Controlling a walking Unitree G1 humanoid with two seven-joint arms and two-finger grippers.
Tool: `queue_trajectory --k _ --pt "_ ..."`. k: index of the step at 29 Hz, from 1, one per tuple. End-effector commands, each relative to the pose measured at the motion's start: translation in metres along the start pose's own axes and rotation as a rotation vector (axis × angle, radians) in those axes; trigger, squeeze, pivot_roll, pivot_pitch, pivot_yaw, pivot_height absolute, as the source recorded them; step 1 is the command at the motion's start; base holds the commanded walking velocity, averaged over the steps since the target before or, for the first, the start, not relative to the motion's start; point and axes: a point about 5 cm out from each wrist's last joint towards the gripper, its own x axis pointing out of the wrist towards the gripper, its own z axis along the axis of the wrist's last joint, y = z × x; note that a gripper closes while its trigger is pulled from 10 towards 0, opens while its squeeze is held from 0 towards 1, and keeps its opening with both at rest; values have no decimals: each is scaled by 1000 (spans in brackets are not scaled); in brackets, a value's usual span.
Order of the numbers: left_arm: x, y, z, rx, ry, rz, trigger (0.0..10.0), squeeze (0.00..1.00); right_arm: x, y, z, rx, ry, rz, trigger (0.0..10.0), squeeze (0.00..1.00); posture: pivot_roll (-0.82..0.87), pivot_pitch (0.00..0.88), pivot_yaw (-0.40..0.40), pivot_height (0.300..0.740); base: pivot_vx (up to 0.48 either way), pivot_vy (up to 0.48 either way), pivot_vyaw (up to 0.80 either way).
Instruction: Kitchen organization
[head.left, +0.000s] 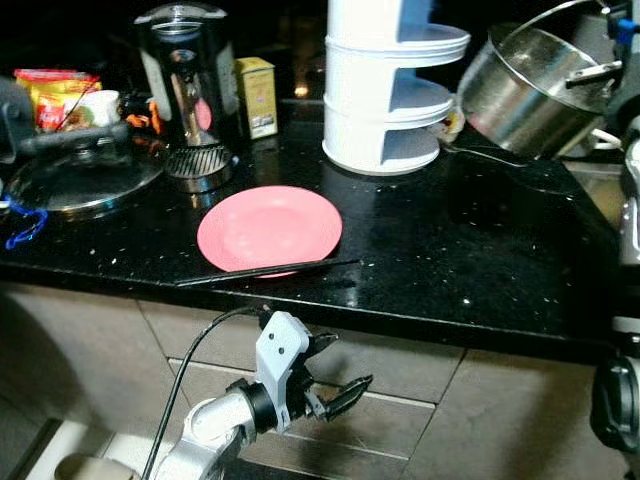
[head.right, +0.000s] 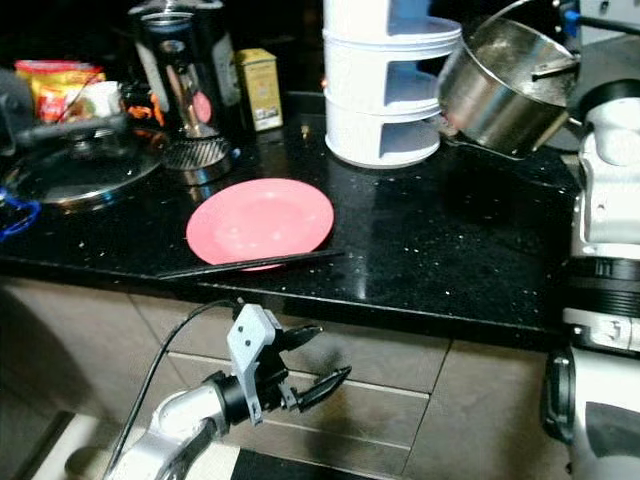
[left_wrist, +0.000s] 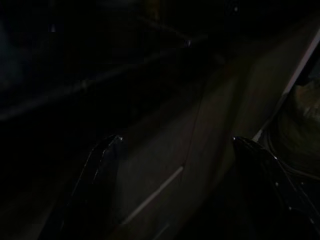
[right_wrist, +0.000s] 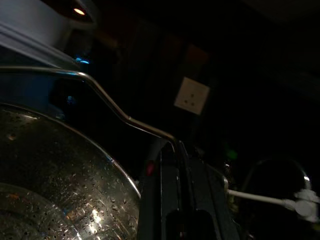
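My right gripper (right_wrist: 172, 146) is shut on the thin wire handle (right_wrist: 105, 97) of a steel pot (head.left: 525, 90), which hangs tilted above the back right of the black counter (head.left: 480, 260). The pot's wet inside (right_wrist: 60, 195) shows close up in the right wrist view. A pink plate (head.left: 270, 227) lies near the counter's front edge, and a long black stick (head.left: 270, 269) rests along its near rim. My left gripper (head.left: 350, 362) is open and holds nothing. It is low, below the counter edge, in front of the drawer fronts (left_wrist: 165, 175).
A white tiered rack (head.left: 385, 90) stands at the back, left of the pot. A shiny steel jug (head.left: 190, 80), a yellow box (head.left: 257, 95), a glass lid (head.left: 80, 175) and a snack packet (head.left: 50, 95) fill the left. A wall socket (right_wrist: 191, 95) is behind the pot.
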Motion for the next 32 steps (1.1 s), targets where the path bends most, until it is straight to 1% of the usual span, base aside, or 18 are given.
queue_trajectory --k 1,7,19,25,28,29,32 --pt "-2 0 -2 -5 10 3 10000 0 1 5 5 -19 -29 10 10000 0 6 0 -11 740 0 0 0" --pt "-2 0 -1 -8 10 1 10000 0 0 12 -1 -78 -4 30 10000 0 6 0 -14 740 0 -397 0" --pt "-1 -4 -1 -25 7 -22 10000 0 0 16 0 -64 -5 48 10000 0 1 0 -13 740 0 -426 0" --pt "0 -5 -2 -32 12 -32 10000 0 1 17 -1 -55 7 58 10000 0 1 0 -14 740 0 -393 -726" --pt "0 -6 -2 -41 23 -45 10000 0 1 18 0 -53 0 59 10000 0 1 0 -14 740 0 -86 -642" --pt "0 -7 -3 -48 26 -55 10000 0 1 18 0 -51 -4 60 10000 0 2 0 -13 740 0 0 0" --pt "-1 -15 -4 -87 44 -129 10000 0 1 18 0 -52 -6 60 10000 0 0 0 -12 740 0 0 0"
